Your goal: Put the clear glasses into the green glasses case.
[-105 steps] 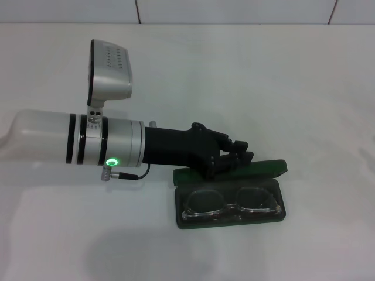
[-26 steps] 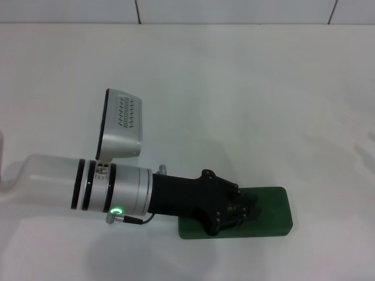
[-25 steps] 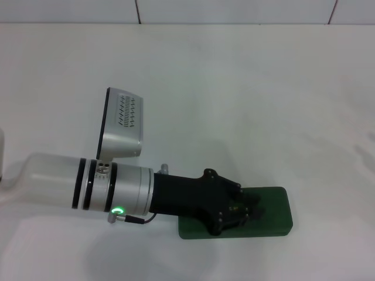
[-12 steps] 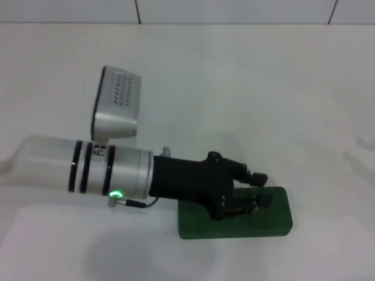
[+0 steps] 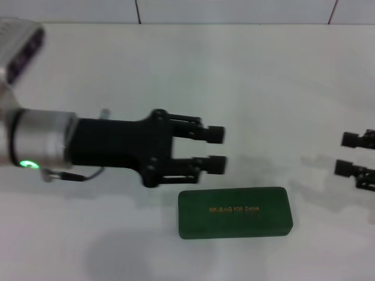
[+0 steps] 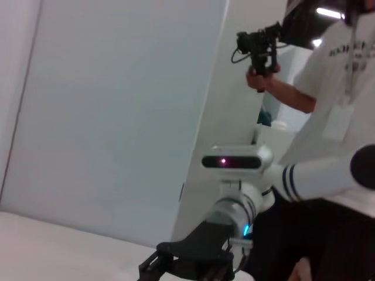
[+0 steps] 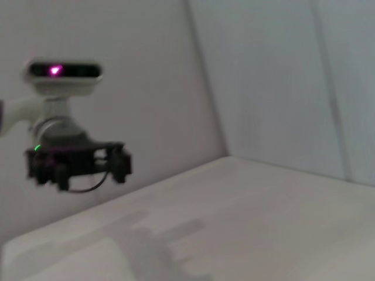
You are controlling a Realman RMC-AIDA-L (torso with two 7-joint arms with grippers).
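Case (image 5: 235, 212) comes first, nearest to me on the table (image 5: 263, 82): dark green, lid down flat, gold lettering facing up, its long axis running side to side across my front. No glasses are visible anywhere outside it, so I judge they are shut inside and the task is essentially finished.

Just beyond the case and to its left hangs my left gripper (image 5: 215, 150), apart from the lid and touching nothing. Its two fingers point toward my right, roughly parallel to the case's long axis, with a moderate gap between them and nothing in that gap. It is clearly the nearer of my two hands; the case lies just toward me from its fingertips.

At about the same depth, over by the right edge, is my right gripper (image 5: 350, 154). Its fingers are likewise spread with a gap and hold nothing, and it stands well apart from the case's right end.

Only bare table lies beyond. Should the lid need a final press, the left hand would need a small move toward me and a long one down.
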